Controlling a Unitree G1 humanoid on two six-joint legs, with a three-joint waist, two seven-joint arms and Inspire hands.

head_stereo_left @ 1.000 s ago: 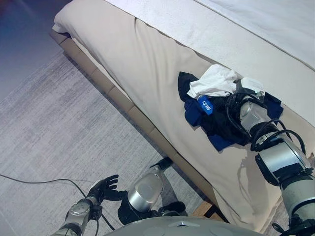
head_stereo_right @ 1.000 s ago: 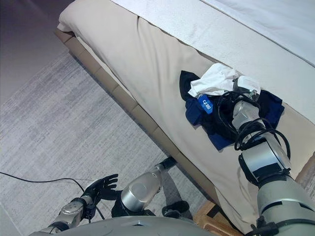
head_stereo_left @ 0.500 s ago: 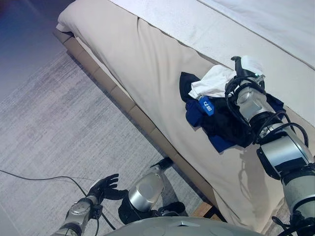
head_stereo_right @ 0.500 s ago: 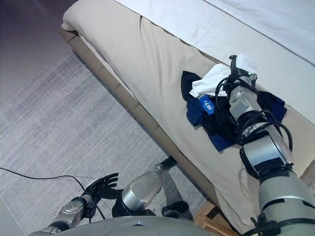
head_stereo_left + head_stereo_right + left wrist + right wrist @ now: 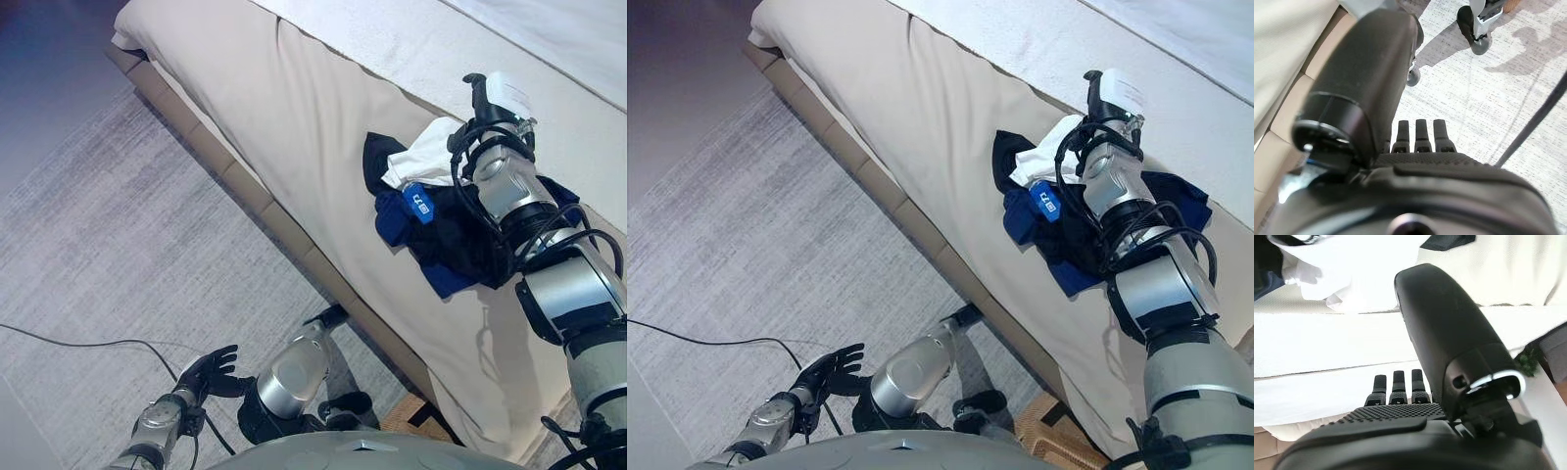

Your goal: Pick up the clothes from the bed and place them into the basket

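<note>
Clothes (image 5: 446,220): one white, one blue-black garment heaped.

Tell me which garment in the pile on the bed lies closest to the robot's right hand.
The white garment, crumpled at the top of the pile, just beside the raised right hand. The dark blue clothes spread lower, under the forearm.

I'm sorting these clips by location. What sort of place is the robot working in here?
Most likely a bedroom. A large bed with a beige cover and white bedding fills the upper part of the head views, a pile of clothes lies on it, and grey carpet covers the floor beside it.
</note>
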